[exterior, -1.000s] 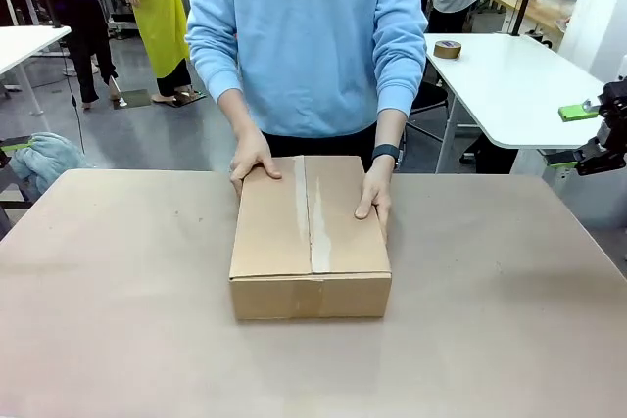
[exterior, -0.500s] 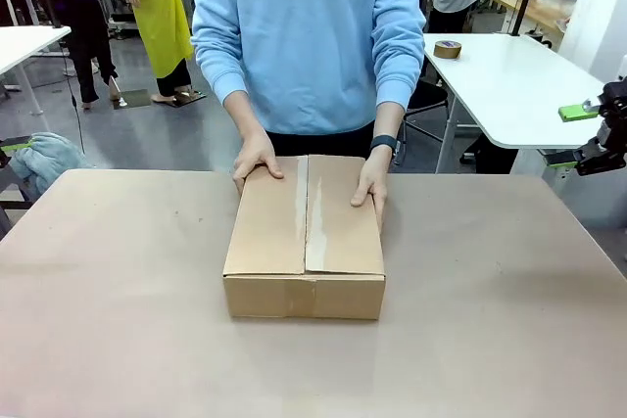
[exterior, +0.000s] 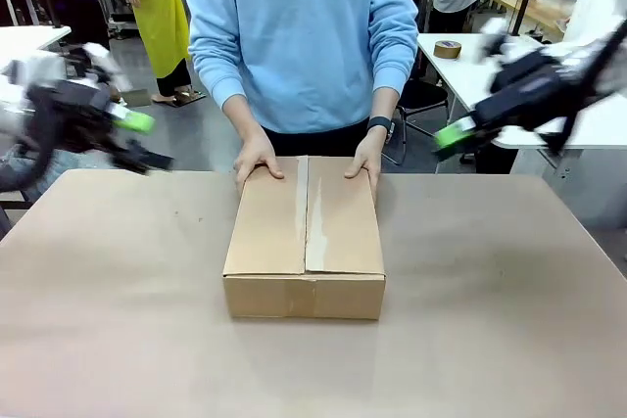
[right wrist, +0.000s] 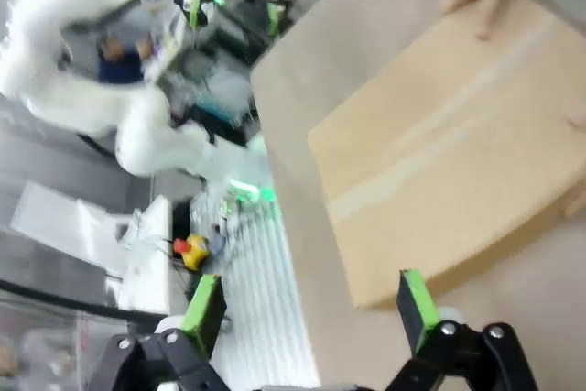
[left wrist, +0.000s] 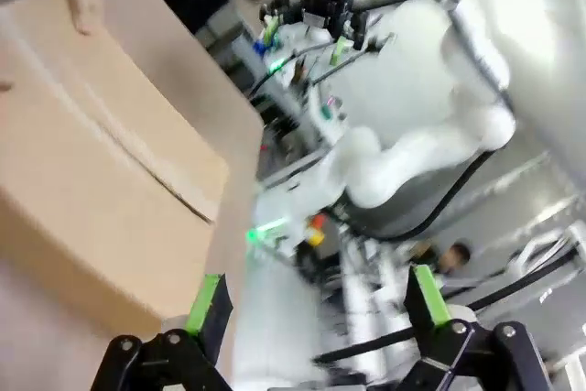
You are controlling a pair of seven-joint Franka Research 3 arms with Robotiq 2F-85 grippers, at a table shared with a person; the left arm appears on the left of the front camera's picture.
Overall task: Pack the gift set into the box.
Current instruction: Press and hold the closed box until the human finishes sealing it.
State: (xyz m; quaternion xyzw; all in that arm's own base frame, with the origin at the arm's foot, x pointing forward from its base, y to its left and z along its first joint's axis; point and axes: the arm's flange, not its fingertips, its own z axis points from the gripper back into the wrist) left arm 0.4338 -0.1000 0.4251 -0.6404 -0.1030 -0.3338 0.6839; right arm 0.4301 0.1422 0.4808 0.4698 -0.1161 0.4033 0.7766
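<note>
Cardboard box (exterior: 304, 232): sitting closed, beyond both jaw gaps.
Left gripper (left wrist: 316, 283), right gripper (right wrist: 309, 286): gaping wide, holding nothing.
Progress: gift set possibly sitting inside.

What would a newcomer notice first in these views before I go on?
The closed brown box in the middle of the table, with the person's right hand and left hand flat on its far end. Next, the left gripper and right gripper, both blurred, open and empty, near the table's far edge, one on either side of the person.
</note>
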